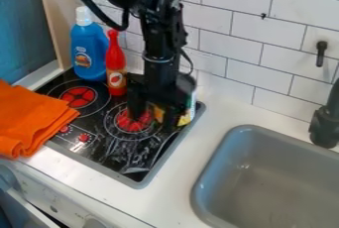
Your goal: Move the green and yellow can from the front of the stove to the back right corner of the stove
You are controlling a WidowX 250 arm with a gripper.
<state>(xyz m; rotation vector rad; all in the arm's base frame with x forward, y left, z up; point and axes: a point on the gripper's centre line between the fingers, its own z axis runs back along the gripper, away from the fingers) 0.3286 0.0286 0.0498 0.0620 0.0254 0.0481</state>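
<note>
Gray sink, tool beside yellow-and-white container

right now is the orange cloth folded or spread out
Folded: the cloth lies in stacked layers, with rounded fold edges showing at its near end, partly over the stove.

ok so the pincer is low over the stovetop, right by some yellow-and-white container, red bottle to the left

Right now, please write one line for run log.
claw: over black glass stovetop | nearest: yellow-white container | contact: unclear | nearby: tall red bottle
</note>
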